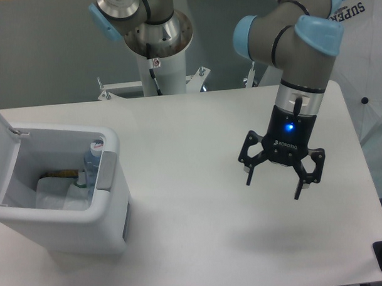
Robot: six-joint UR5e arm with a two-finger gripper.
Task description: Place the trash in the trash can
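Trash can [87,229] sits nearest the camera at the front-left of the white table [201,243], lid [0,146] hinged up and standing open on its left side, grey front tab [106,171] facing right. Inside, the water bottle [92,160] stands against the right inner wall just behind the tab, white cap up at the rim, a strip of red label showing under it. The plastic bag [55,195] lies low in the bin on the white liner, to the left of the bottle; bag and liner are both pale and hard to separate, so the exact edge of the bag is uncertain. A brownish strip shows at the back of the bin floor, cannot tell what it is.

Gripper [273,183] is over the right half of the table, well apart from the trash can, pointing down, blue light on at the wrist. Fingers [248,175] spread wide, nothing between them. A soft shadow lies on the tabletop below it, so it hangs above the surface, not touching.

Further back: arm base [156,37] mounted behind the table's far edge, with a metal bracket [123,87] at its foot. White fabric with "SUPERIOR" lettering [340,15] at far right.
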